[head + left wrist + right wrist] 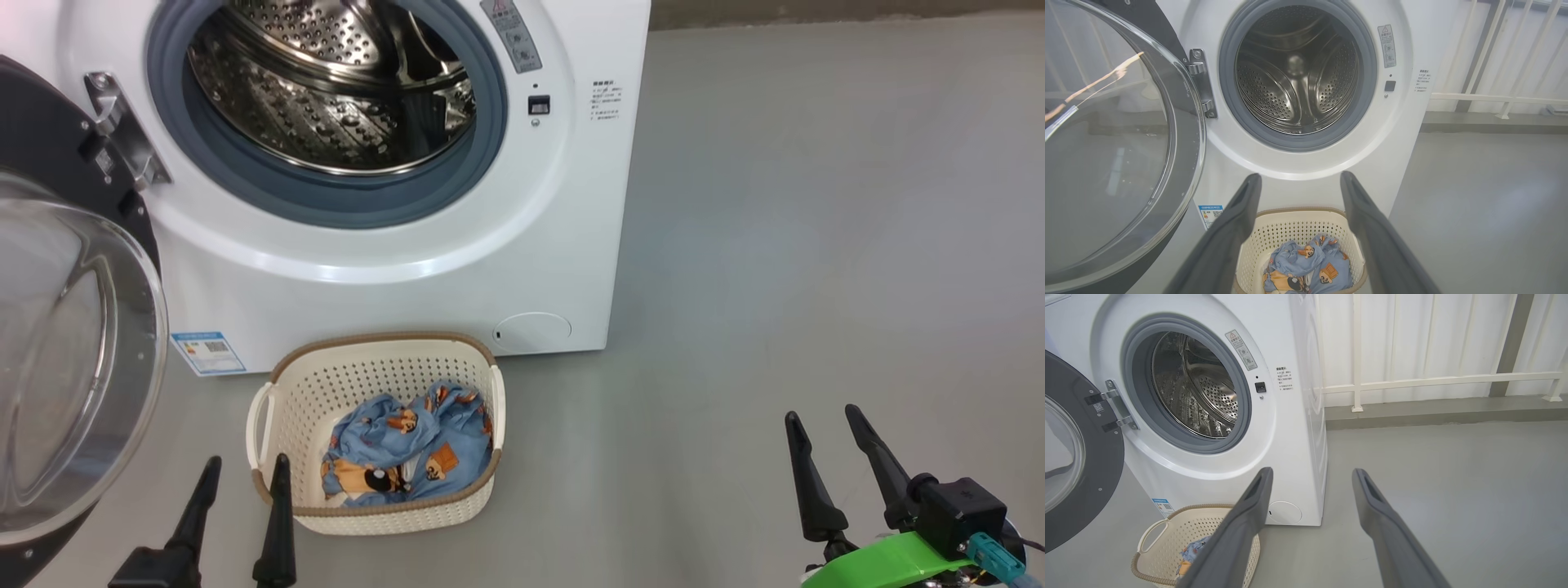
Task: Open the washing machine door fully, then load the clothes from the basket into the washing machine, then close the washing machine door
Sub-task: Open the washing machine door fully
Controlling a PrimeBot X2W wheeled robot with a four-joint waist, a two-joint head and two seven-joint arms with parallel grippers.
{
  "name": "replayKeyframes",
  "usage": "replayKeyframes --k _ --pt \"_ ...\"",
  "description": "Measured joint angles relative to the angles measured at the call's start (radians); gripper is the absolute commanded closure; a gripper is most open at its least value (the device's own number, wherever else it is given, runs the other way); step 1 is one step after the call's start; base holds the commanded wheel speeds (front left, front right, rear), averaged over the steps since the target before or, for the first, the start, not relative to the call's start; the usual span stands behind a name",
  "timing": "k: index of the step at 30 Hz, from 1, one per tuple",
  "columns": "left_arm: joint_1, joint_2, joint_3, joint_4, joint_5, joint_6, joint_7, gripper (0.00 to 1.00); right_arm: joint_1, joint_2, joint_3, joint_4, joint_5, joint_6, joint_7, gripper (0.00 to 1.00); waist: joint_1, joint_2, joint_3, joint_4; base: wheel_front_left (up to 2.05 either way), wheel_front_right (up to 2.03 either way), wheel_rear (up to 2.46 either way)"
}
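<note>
The round, black-ringed glass washing machine door [65,351] stands swung wide beside the white front-loading washing machine [392,286] with light blue cartoon-print clothes [408,449] in the cream perforated basket [392,518] before it — left gripper [247,461] and right gripper [820,413] both spread, empty.

Door [73,367] open, perhaps fully; clothes [416,449] basketed

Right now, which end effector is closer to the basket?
The left end effector: it is right next to the basket, by its side handle, while the right end effector is off to the side over the floor.
</note>
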Motion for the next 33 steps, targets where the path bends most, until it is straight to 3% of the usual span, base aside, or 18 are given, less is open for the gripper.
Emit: replayKeyframes --k 33 --pt "0.036 0.004 -0.031 -0.027 -0.019 0.018 0.001 0.0 0.038 0.002 -0.003 -0.016 -0.019 0.0 0.0 0.0 0.0 0.0 -0.021 0.016 0.0 0.0 0.0"
